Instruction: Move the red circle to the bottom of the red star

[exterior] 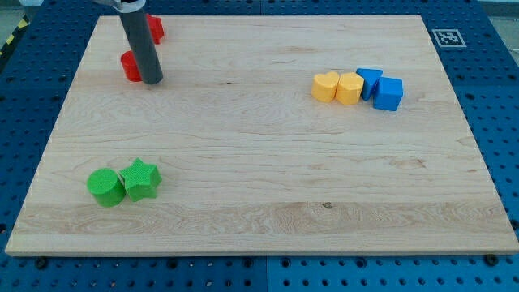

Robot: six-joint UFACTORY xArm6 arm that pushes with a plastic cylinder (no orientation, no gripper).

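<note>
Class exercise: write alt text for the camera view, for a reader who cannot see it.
My tip rests beside a partly hidden red circle block near the wooden board's top left, a red star block just above. Two yellow blocks and two blue blocks cluster at right; a green circle touches a green star at bottom left.

On the bench (259,162), my tip (152,79) stood at the view's top left, touching the right side of the red circle (129,66), with the red star (155,29) above them. At the right, the yellow heart (325,86), yellow block (350,88), blue block (369,79) and blue cube (388,94) made a row. At the bottom left, the green circle (105,187) touched the green star (141,179) on its right.
</note>
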